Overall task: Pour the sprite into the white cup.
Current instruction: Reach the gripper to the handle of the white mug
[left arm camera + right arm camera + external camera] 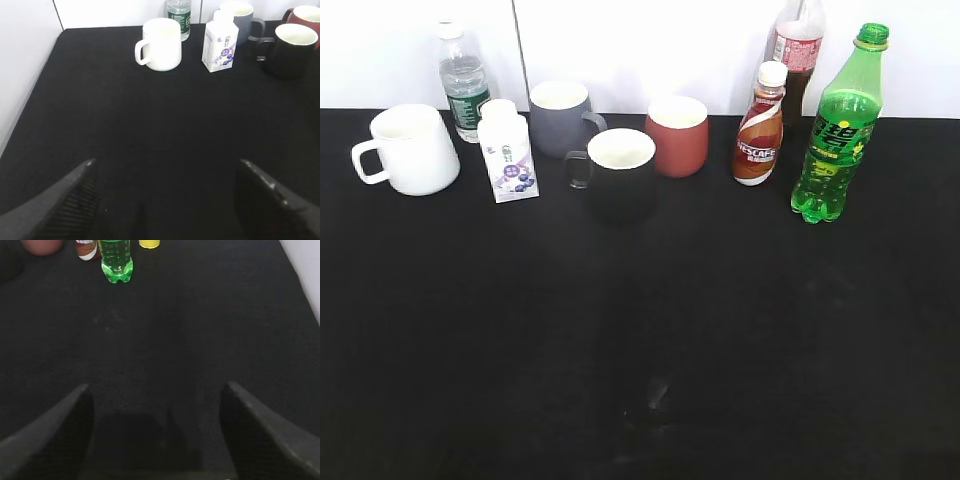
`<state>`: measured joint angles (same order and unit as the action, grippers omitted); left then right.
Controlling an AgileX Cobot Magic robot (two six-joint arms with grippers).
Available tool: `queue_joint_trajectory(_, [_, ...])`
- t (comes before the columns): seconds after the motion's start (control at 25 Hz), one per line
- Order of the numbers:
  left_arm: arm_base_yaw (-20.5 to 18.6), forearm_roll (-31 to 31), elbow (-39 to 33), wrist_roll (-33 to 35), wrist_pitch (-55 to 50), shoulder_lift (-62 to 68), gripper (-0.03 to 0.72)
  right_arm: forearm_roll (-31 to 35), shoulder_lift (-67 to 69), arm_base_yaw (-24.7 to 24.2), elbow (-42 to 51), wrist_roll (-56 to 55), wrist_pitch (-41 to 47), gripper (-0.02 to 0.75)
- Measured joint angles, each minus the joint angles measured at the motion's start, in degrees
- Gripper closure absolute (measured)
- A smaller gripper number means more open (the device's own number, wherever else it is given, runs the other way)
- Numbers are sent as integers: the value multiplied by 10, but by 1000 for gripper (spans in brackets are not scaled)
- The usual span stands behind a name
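Note:
The sprite (838, 130) is a tall green bottle with a green cap, upright at the right back of the black table. Its base shows at the top of the right wrist view (116, 260). The white cup (410, 148) stands at the far left, handle to the left; it also shows in the left wrist view (161, 44). My left gripper (165, 167) is open and empty, well short of the white cup. My right gripper (156, 390) is open and empty, well short of the sprite. Neither gripper shows in the exterior view.
Along the back stand a clear water bottle (463, 82), a small white carton (507, 152), a grey mug (561, 118), a black mug (620, 172), a red cup (677, 135), a brown Nescafe bottle (761, 125) and a cola bottle (798, 45). A yellow object (149, 243) sits behind the sprite.

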<state>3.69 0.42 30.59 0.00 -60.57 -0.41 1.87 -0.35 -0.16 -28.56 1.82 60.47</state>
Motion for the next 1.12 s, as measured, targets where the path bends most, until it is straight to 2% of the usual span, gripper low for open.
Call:
queue_joint_trajectory(0.2, [0, 0, 0, 0, 0, 0, 68, 0, 0, 0, 0, 0, 0, 152])
queue_joint_trajectory(0.24, [0, 0, 0, 0, 0, 0, 85, 0, 0, 0, 0, 0, 0, 152])
queue_joint_trajectory(0.32, [0, -9, 4, 0, 9, 0, 185, 0, 0, 0, 0, 0, 0, 152])
queue_joint_trajectory(0.36, [0, -10, 10, 0, 50, 1, 200, 0, 0, 0, 0, 0, 0, 152])
queue_joint_trajectory(0.44, [0, 17, 8, 0, 201, 36, 204, 0, 0, 0, 0, 0, 0, 152])
queue_joint_trajectory(0.48, [0, 55, -8, 0, 286, 71, 204, 0, 0, 0, 0, 0, 0, 152])
queue_joint_trajectory(0.56, [0, 85, -72, 0, 480, 179, 204, 0, 0, 0, 0, 0, 0, 152])
queue_joint_trajectory(0.6, [0, 82, -89, 0, 539, 213, 204, 0, 0, 0, 0, 0, 0, 152])
queue_joint_trajectory(0.64, [0, 43, -143, 0, 708, 325, 204, 0, 0, 0, 0, 0, 0, 152])
queue_joint_trajectory(0.68, [0, 18, -163, 0, 819, 413, 204, 0, 0, 0, 0, 0, 0, 152])
queue_joint_trajectory(0.84, [0, -34, -167, 0, 1157, 781, 205, 0, 0, 0, 0, 0, 0, 153])
queue_joint_trajectory(0.96, [-2, -37, -112, 0, 1257, 997, 205, 0, 0, 0, 0, 0, 0, 153])
queue_joint_trajectory(1.04, [-8, -37, -58, 0, 1259, 1070, 205, 0, 0, 0, 0, 0, 0, 152])
queue_joint_trajectory(1.12, [-42, -34, -18, 0, 1258, 1107, 205, 0, 0, 0, 0, 0, 0, 152])
